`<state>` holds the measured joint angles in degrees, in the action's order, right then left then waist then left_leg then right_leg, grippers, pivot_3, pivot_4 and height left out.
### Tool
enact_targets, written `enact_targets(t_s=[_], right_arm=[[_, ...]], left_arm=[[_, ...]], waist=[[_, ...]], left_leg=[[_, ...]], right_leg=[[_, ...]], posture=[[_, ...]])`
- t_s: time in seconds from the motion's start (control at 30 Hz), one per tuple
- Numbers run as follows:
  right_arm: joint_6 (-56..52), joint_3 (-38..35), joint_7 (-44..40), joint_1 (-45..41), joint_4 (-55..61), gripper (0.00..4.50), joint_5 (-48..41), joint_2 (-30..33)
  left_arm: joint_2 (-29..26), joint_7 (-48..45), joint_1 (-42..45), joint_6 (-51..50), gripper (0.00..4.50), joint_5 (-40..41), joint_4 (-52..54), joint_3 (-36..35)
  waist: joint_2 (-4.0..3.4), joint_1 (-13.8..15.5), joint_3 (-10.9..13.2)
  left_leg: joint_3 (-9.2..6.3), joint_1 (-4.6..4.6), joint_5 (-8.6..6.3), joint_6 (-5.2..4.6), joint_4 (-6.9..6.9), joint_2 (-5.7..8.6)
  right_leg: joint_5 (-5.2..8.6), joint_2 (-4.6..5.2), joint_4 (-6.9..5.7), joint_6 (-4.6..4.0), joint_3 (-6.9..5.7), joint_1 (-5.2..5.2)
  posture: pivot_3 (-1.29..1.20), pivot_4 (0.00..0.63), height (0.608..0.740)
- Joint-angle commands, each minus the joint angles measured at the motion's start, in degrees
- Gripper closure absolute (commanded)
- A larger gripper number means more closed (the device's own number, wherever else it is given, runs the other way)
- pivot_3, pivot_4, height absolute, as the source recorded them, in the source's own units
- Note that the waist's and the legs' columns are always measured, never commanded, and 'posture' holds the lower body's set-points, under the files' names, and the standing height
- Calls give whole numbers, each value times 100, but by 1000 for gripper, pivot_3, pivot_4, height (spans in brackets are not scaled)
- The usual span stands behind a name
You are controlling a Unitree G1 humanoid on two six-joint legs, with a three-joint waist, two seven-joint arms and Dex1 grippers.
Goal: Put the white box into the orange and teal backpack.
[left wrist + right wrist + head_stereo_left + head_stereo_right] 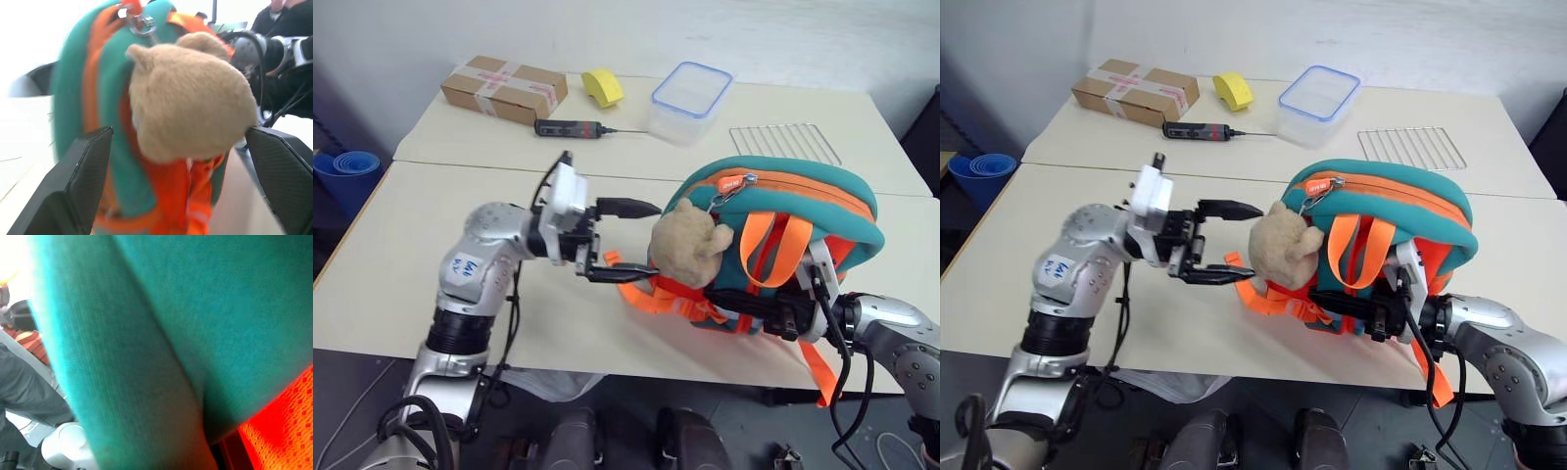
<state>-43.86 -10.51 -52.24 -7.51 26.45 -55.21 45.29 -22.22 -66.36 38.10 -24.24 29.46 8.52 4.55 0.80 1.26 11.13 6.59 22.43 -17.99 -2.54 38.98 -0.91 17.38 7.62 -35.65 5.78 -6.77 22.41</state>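
1. Two grippers: our left gripper (628, 240) gapes wide, plush bear (688, 245) just beyond its fingertips; our right gripper (1376, 311) is pinched shut against the orange and teal backpack (803, 206).
2. Soft, floppy fabric, we judge; grab straps or rim.
3. No readable writing.

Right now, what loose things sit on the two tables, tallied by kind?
Backpack with its plush bear: 1
Cardboard box: 1
Clear blue-rimmed container: 1
Yellow item: 1
Black-and-red tool: 1
Wire rack: 1
Total: 6
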Motion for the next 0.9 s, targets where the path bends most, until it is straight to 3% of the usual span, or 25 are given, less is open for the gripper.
enact_targets(t_s=[0.03, 0.2, 0.33, 0.5, 0.7, 0.83, 0.9], right_arm=[[-110, 28, -76, -63, 56, 4500, -79, 63], [-203, -12, -25, -112, 81, 4500, -123, 45], [-239, -77, 54, -66, 118, 4500, -132, 47], [-183, -274, 195, 92, 152, 4500, -149, -29], [-132, -912, 461, 624, 292, 4500, -559, -219], [57, -1249, 601, 948, 247, 4500, -560, -387], [190, -1483, 613, 1135, 135, 4500, -592, -520]], left_arm=[[252, 369, 25, 33, 438, -64, 334, 285], [438, 594, -17, -8, 1801, 39, 423, 283], [154, 548, -25, 68, 3012, -52, 249, 139], [-385, 502, 316, 151, 3975, -27, -367, -378], [-1463, 38, 725, 211, 3975, -237, -1542, -660], [-1642, -47, 940, 364, 3975, -391, -2234, -706], [-1797, -236, 792, 888, 3975, -876, -2412, -367]], waist=[[0, -6, 0], [0, -6, 0], [0, -1, 0], [0, 4, 0], [0, 4, 0], [0, 18, 0], [0, 14, 0]], left_leg=[[1, -1, 1, 1, 0, -1], [3, -3, 1, 2, -1, -2], [3, -3, 1, 1, 0, -2], [3, -3, 1, 2, -1, -3], [7, -2, -1, 3, -8, -3], [8, -2, -3, -1, -7, 1], [8, -1, -4, -2, -6, 2]], right_leg=[[0, -2, 1, 0, 1, 0], [0, -3, 0, 0, 3, 0], [0, -2, 1, 0, 2, 0], [0, -2, 0, -1, 2, 1], [0, -5, 1, -1, 2, 6], [0, -5, 1, 0, 3, 5], [0, -3, 1, 0, 3, 6]], posture=[[0, 150, 740], [0, 150, 740], [0, 150, 740], [0, 150, 740], [0, 150, 740], [0, 150, 740], [0, 150, 740]])
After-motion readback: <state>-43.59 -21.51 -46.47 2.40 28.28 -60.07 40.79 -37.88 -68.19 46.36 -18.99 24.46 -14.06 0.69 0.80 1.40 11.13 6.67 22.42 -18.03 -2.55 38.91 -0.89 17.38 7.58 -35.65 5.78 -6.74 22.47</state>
